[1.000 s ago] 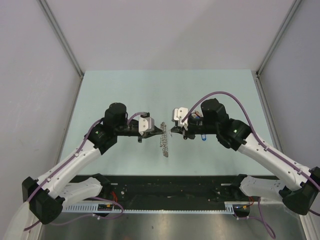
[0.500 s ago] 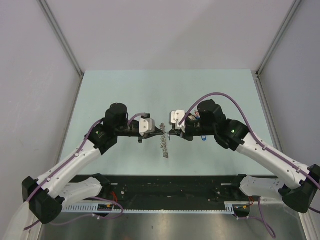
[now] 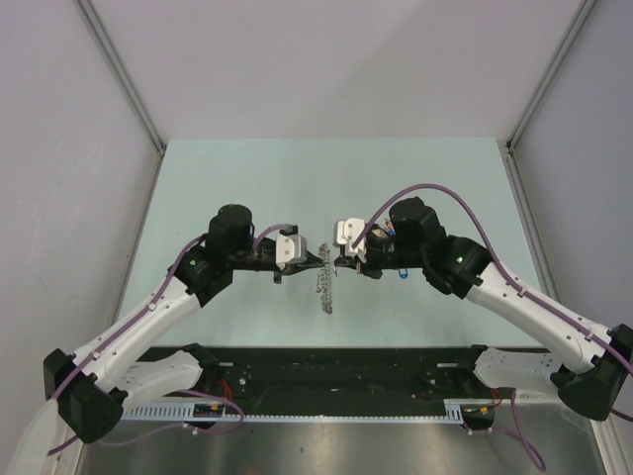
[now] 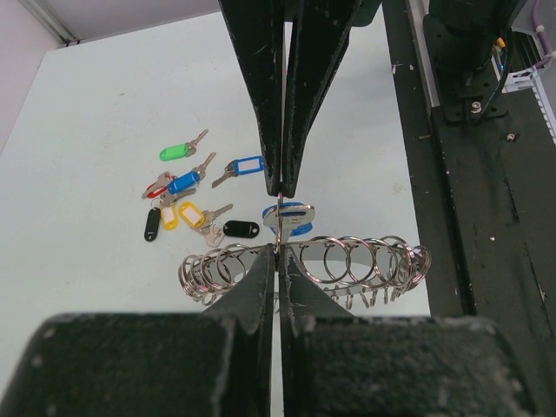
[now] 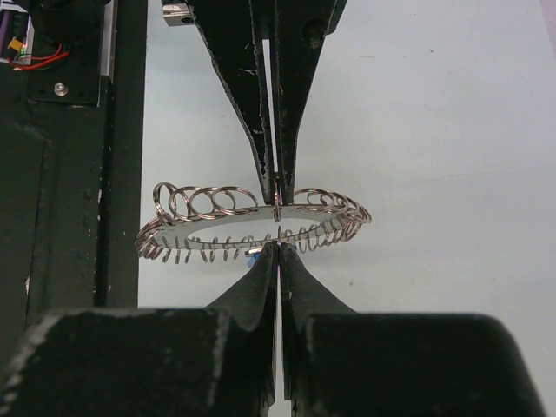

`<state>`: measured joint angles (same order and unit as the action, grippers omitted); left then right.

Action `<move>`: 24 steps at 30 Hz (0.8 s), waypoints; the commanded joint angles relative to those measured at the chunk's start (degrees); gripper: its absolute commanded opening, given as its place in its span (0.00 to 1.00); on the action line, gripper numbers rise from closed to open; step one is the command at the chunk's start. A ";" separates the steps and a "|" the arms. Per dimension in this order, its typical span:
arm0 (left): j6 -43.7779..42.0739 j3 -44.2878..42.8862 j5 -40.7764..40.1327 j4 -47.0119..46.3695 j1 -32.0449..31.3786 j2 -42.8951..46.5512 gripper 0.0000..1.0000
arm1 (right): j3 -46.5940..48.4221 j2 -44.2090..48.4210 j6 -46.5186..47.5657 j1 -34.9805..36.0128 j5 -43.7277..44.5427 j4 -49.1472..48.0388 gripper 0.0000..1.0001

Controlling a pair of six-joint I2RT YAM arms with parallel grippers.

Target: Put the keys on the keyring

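Note:
The keyring (image 4: 343,245) is a flat grey ring edged with many small wire loops, held up above the table. My left gripper (image 4: 279,250) is shut on its near edge. My right gripper (image 4: 284,193) comes in from the opposite side, shut on a blue-tagged key (image 4: 294,217) at the ring's rim. In the right wrist view the keyring (image 5: 208,219) hangs between my right gripper (image 5: 278,246) and my left gripper (image 5: 274,195). In the top view both grippers (image 3: 324,259) (image 3: 338,262) meet tip to tip over the ring (image 3: 324,289). Loose keys (image 4: 184,182) lie on the table.
The loose pile holds green (image 4: 176,152), blue (image 4: 243,167), red, yellow (image 4: 191,213) and black (image 4: 241,228) tagged keys. In the top view they lie under the right arm (image 3: 403,274). A black rail (image 3: 346,371) runs along the table's near edge. Grey walls enclose the table.
My right gripper has moved a little to the left, closing the gap to the left gripper and the ring. The left arm has barely moved.

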<state>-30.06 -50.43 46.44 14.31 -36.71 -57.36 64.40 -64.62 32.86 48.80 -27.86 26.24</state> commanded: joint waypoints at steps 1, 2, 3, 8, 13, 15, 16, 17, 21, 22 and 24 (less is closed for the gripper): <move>-2.37 -1.77 -0.20 -1.39 -0.38 0.50 0.00 | 2.48 0.37 0.45 0.42 0.17 -0.05 0.00; -2.45 -1.77 -0.12 -1.30 -0.38 0.41 0.00 | 2.48 0.37 0.36 0.51 0.08 -0.05 0.00; -2.37 -1.77 -0.20 -1.38 -0.47 0.32 0.00 | 2.48 0.28 0.53 0.51 -0.09 -0.05 0.00; -2.45 -1.77 -0.20 -1.30 -0.56 0.24 0.00 | 2.48 0.11 0.54 0.51 -0.71 -0.22 0.00; -2.46 -1.77 -0.12 -1.12 -0.73 0.15 0.00 | 2.48 0.11 0.54 0.42 -0.62 -0.31 0.00; -2.46 -1.86 -0.20 -1.12 -0.73 0.06 0.00 | 2.48 0.02 0.45 0.34 -0.53 -0.31 0.00; -2.46 -1.86 -0.12 -1.03 -0.73 -0.03 0.00 | 2.48 0.11 0.54 0.42 -0.44 -0.31 0.00; -2.54 -1.95 -0.20 -0.95 -0.73 -0.03 0.00 | 2.48 0.02 0.45 0.42 -0.36 -0.40 0.00; -2.63 -1.95 -0.20 -0.86 -0.82 -0.03 0.01 | 2.48 0.11 0.62 0.51 -0.71 -0.40 0.00; -2.63 -1.95 -0.20 -0.86 -0.82 -0.03 0.00 | 2.48 0.02 0.62 0.42 -0.79 -0.40 0.00; -2.63 -1.95 -0.03 -0.77 -0.82 -0.20 0.00 | 2.48 0.19 0.62 0.42 -0.97 -0.31 0.00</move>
<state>-30.50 -50.43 46.09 14.37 -37.10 -57.39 64.40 -64.62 33.06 48.97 -27.88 26.28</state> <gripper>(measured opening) 0.011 0.009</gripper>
